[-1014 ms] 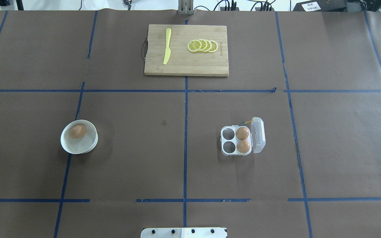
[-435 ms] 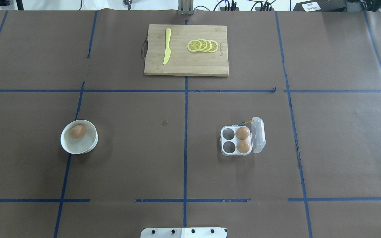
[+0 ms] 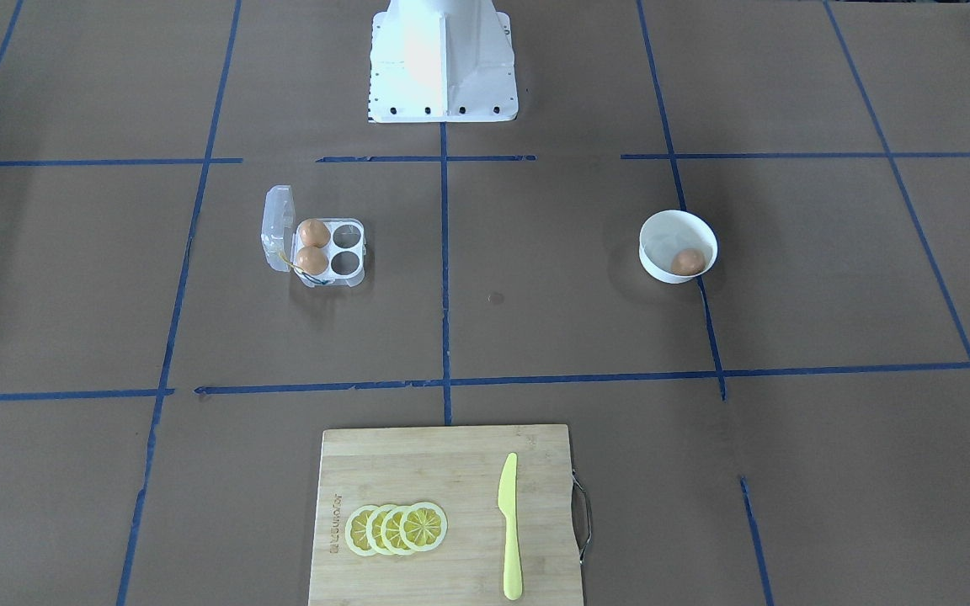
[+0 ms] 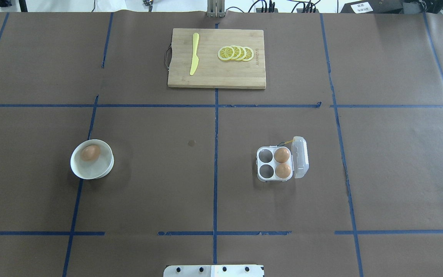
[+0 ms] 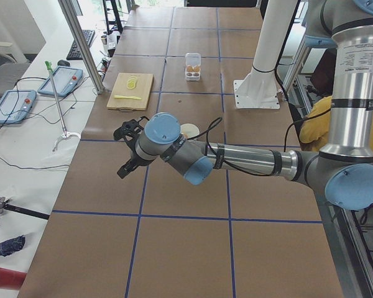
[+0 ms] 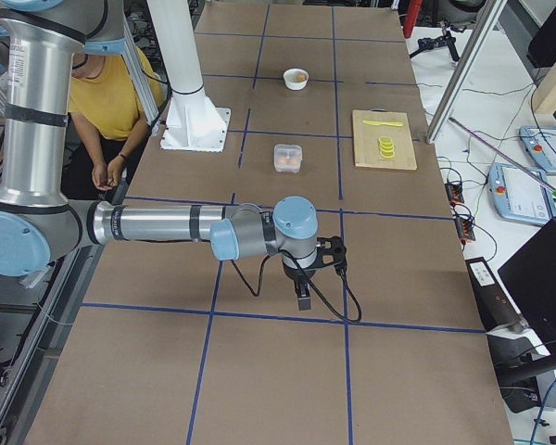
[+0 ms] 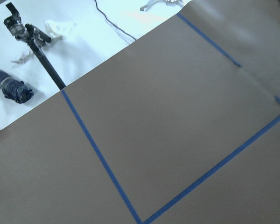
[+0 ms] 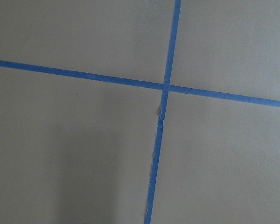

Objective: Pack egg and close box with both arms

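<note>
The egg (image 4: 90,152) lies in a round white bowl (image 4: 76,169) on the table's left half; it also shows in the front view (image 3: 687,262). The clear box (image 4: 274,163) stands right of centre with its lid (image 4: 300,157) open. Two other brown eggs (image 4: 282,155) fill its right cells and the left two cells are empty. Both grippers are outside the overhead and front views. The left gripper (image 5: 125,149) hangs over bare table at the robot's left end. The right gripper (image 6: 303,297) hangs at the right end. I cannot tell whether either is open or shut.
A wooden cutting board (image 4: 217,73) at the far middle carries a yellow knife (image 4: 194,57) and lemon slices (image 4: 236,53). The white pedestal (image 3: 441,59) stands at the robot's edge. Blue tape lines cross the brown table cover.
</note>
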Robot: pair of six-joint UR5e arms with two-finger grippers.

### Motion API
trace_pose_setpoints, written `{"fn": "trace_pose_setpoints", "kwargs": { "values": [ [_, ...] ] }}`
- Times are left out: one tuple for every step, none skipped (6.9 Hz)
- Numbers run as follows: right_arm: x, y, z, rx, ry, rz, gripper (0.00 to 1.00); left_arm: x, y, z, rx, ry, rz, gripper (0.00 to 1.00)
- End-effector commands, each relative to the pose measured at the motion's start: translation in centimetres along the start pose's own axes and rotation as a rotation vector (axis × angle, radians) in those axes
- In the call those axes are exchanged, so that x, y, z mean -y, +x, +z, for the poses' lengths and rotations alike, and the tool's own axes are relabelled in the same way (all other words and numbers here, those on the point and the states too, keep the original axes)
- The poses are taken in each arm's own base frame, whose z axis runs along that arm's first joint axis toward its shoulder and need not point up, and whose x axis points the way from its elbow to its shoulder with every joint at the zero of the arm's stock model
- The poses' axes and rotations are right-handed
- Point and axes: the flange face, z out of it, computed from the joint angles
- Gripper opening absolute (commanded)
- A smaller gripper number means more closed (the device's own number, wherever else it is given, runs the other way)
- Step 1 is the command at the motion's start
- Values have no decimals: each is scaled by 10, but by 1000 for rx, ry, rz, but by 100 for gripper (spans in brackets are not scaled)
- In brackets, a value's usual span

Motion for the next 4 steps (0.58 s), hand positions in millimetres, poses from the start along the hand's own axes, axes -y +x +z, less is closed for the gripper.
{"fn": "trace_pose_setpoints", "kwargs": {
  "values": [
    [-1, 0, 0, 0, -1, 1, 100, 21, 75, 57, -159, 7, -80, 100],
    [-1, 1, 1, 0, -2, 2, 100, 34, 110, 70, -183, -4, -186, 100],
    [-1, 1, 1, 0, -2, 2, 100, 41, 139, 77, -145, 8, -235, 100],
    [-2, 1, 1, 0, -3, 3, 100, 42, 178, 97, -91, 17, -290, 100]
  ]
}}
